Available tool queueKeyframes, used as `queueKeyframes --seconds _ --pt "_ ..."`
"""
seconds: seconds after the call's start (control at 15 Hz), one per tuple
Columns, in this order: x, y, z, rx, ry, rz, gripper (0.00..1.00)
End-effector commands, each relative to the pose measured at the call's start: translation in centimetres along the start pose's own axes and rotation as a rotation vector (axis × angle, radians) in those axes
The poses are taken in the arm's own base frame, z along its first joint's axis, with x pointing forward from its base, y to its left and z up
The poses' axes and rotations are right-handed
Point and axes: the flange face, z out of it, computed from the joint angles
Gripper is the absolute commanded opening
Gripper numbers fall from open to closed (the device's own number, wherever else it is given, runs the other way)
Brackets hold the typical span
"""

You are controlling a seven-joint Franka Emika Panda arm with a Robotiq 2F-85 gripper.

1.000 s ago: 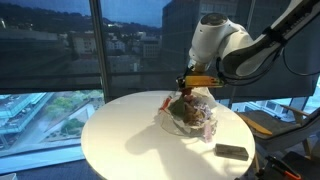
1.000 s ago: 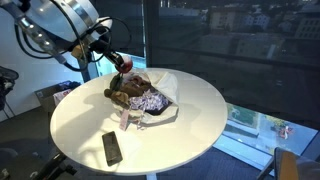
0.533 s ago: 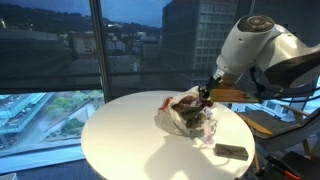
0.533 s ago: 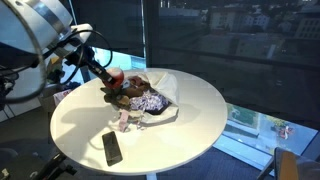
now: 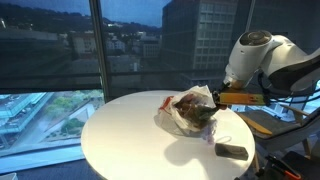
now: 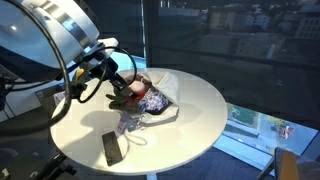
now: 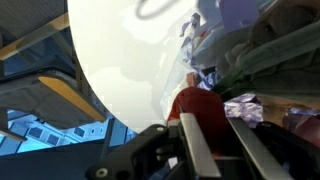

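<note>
Red-brown cloth, soft, light and likely limp if lifted, tops the garment heap on the white table. The claw pinches 1 bunched fold, a sound hold.

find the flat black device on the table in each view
Exterior view: the black device lies lower right, near the table edge.
Exterior view: lower left, in front of the pile.
Wrist view: not in it.
Shared landmark: the cloth pile on the white table.
</note>
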Motion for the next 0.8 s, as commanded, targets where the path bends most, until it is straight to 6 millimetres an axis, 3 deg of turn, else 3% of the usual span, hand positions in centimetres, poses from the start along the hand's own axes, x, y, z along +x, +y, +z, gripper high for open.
queueKeyframes --seconds 0.0,0.33,0.73 --pt "1.9 0.1 1.5 0.04 0.008 0.002 0.08" --pt "4.5 -2.2 2.5 0.203 0.027 -0.057 0.09" --pt "7.2 -4.7 5.7 0.344 -0.036 -0.072 0.09"
